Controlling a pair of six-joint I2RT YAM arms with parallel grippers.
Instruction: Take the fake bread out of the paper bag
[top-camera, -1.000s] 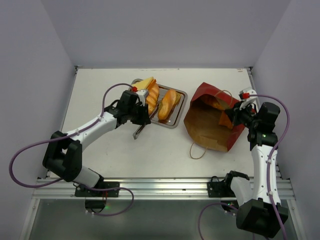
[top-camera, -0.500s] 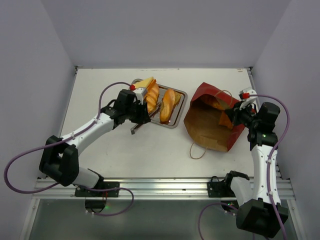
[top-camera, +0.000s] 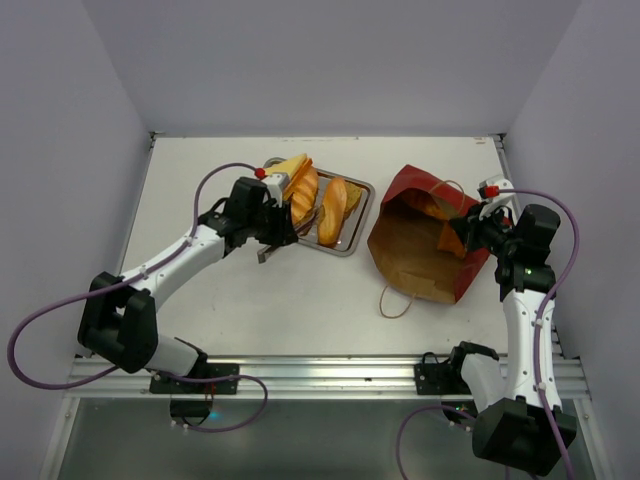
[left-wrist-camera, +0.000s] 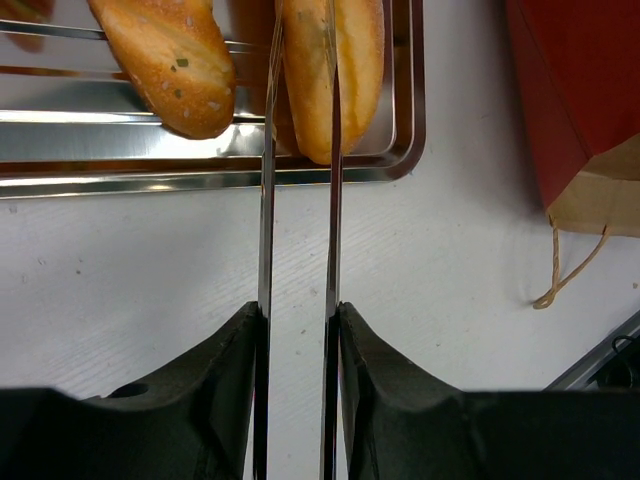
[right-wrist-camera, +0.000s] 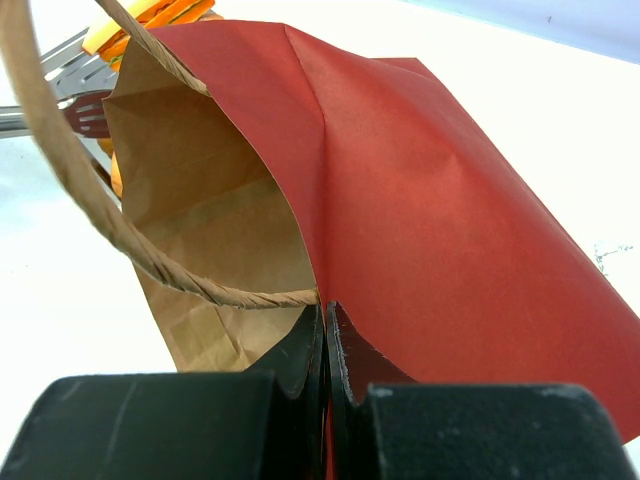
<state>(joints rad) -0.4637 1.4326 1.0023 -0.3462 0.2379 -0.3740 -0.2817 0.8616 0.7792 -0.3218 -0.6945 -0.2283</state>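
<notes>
My left gripper is shut on metal tongs. Their two thin blades reach to the steel tray and straddle a golden loaf lying there. A second, speckled loaf lies beside it; in the top view both loaves and toast slices sit on the tray. The dark-red paper bag lies on its side, mouth open. My right gripper is shut on its rim. Orange bread shows inside the bag.
A twine handle of the bag lies on the white table toward the front; another loops across the right wrist view. Grey walls close in the table on three sides. A metal rail runs along the near edge.
My left gripper has risen a little with the tongs, and the loaf between the blades still lies on the tray. The right arm and bag have not moved.
</notes>
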